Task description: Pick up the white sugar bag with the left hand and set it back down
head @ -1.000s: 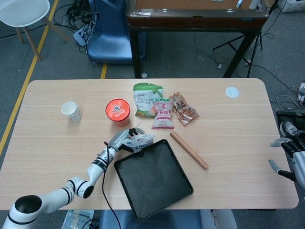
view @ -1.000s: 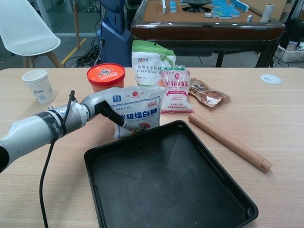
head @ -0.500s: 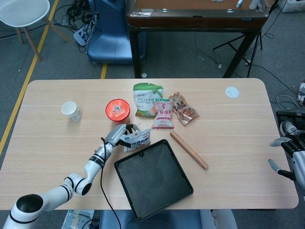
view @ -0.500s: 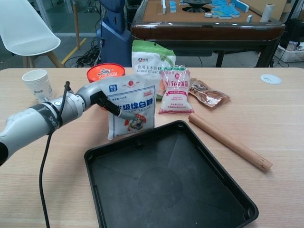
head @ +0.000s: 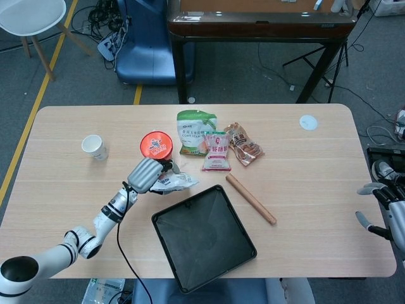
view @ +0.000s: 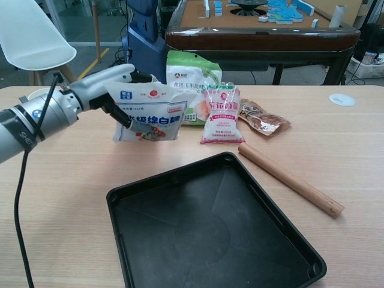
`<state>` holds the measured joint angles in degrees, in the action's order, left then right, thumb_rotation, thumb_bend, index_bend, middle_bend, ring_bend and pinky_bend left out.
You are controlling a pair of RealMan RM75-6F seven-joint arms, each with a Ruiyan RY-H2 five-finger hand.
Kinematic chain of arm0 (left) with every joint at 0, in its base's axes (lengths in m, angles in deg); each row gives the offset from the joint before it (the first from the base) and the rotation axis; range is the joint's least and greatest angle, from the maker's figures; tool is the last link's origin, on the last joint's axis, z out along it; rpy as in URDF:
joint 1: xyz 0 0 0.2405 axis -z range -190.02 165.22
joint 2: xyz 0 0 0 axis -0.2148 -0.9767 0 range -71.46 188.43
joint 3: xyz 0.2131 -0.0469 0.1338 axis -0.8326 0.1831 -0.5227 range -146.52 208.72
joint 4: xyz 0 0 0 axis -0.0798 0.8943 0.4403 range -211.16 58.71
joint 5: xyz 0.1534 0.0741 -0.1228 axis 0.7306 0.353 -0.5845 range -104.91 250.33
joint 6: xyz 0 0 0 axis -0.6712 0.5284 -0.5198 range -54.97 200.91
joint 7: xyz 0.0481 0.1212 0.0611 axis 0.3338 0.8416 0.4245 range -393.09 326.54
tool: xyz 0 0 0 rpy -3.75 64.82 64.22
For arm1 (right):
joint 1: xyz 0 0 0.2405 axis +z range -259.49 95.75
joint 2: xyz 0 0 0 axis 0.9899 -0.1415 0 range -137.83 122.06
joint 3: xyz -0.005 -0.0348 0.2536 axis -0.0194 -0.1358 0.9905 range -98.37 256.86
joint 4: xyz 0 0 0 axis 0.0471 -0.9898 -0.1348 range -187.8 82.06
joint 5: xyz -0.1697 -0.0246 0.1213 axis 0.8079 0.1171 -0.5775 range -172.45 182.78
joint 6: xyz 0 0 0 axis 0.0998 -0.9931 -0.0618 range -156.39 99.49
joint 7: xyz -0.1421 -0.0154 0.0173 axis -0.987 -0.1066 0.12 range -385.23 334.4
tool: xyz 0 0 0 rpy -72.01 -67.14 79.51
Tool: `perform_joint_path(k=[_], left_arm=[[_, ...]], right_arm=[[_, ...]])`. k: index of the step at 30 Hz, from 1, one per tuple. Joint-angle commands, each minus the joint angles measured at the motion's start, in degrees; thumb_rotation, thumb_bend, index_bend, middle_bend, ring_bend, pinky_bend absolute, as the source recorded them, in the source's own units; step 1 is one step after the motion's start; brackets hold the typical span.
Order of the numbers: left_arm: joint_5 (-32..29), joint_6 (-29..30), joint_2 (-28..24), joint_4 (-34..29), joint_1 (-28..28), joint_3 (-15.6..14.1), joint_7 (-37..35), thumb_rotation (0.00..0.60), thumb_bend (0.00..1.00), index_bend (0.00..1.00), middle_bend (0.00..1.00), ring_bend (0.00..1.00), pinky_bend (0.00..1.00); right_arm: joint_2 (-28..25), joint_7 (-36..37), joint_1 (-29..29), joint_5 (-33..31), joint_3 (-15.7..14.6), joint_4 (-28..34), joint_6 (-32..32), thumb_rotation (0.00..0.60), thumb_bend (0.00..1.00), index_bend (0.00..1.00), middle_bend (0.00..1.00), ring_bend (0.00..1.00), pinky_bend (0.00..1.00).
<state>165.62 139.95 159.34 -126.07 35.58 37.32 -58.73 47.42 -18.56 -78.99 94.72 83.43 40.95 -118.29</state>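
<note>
My left hand (head: 144,174) (view: 99,88) holds the white sugar bag (view: 150,114) (head: 172,182) by its left side, lifted clear of the table. The bag hangs tilted, its blue and red print facing the chest view, in front of the red-lidded tub (head: 156,146). My right hand (head: 387,212) shows only in the head view, off the table's right edge, fingers spread and holding nothing.
A black tray (view: 210,228) (head: 202,237) lies near the front edge. Behind the bag are a green starch bag (view: 192,75), a pink packet (view: 221,114) and a brown snack pack (view: 261,118); a wooden rolling pin (view: 291,178) lies to the right of the tray. A paper cup (head: 95,147) stands at the left.
My left hand has raised the sugar bag off the table and carried it left and back, away from the tray's edge. The right hand has not moved.
</note>
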Motion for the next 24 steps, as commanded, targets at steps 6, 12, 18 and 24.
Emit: perform_joint_path(k=[6, 12, 18, 24], left_arm=[[4.88, 6.08, -3.32, -8.45, -2.03, -2.81, 22.62, 0.6, 0.18, 0.57, 0.68, 0.6, 0.72], [7.28, 9.67, -1.65, -10.0, -3.27, -3.35, 36.88, 0.6, 0.18, 0.6, 0.69, 0.62, 0.74], [11.32, 12.75, -0.43, -8.77, -3.83, -4.6, 49.09, 0.6, 0.18, 0.6, 0.7, 0.63, 0.74], [13.07, 13.21, 1.41, -7.69, -4.82, -5.67, 58.01, 0.6, 0.18, 0.6, 0.7, 0.63, 0.75]], right_arm=[[0.23, 0.11, -0.04, 0.48, -0.14, 0.03, -0.19, 0.6, 0.26, 0.39, 0.35, 0.22, 0.23], [-0.12, -0.09, -0.65, 0.51, -0.3, 0.46, -0.93, 0.6, 0.26, 0.39, 0.35, 0.22, 0.23], [-0.33, -0.32, -1.01, 0.47, -0.42, 0.88, -1.19, 0.6, 0.26, 0.39, 0.35, 0.22, 0.23], [-0.24, -0.45, -0.81, 0.49, -0.34, 1.05, -0.85, 0.6, 0.26, 0.39, 0.35, 0.22, 0.23]])
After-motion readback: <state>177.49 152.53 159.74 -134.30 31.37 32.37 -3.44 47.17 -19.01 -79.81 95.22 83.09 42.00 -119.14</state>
